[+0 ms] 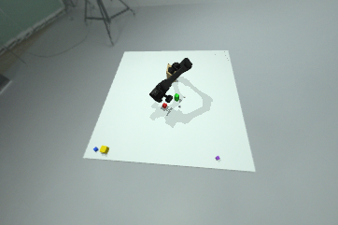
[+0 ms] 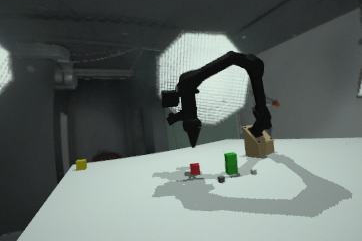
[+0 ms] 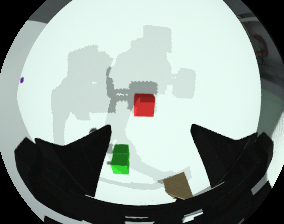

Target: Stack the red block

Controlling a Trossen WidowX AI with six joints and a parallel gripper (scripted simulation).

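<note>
The red block (image 1: 164, 105) (image 2: 195, 169) (image 3: 144, 105) sits on the white tabletop (image 1: 140, 134) (image 2: 125, 199) (image 3: 208, 65), below and apart from the gripper (image 1: 166, 100) (image 2: 193, 145) (image 3: 153, 128), whose jaws are spread wide around nothing. Beside it, also lower than the jaws, stands the green tower (image 1: 176, 97) (image 2: 230, 163) (image 3: 121, 159).

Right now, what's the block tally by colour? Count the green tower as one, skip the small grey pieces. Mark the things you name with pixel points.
Red block (image 1: 164, 105) (image 2: 195, 169) (image 3: 144, 106): 1
Green tower (image 1: 176, 97) (image 2: 230, 164) (image 3: 121, 161): 1
Yellow block (image 1: 104, 149) (image 2: 81, 164): 1
Blue block (image 1: 95, 149): 1
Purple block (image 1: 218, 158) (image 3: 22, 80): 1
Total: 5
</note>
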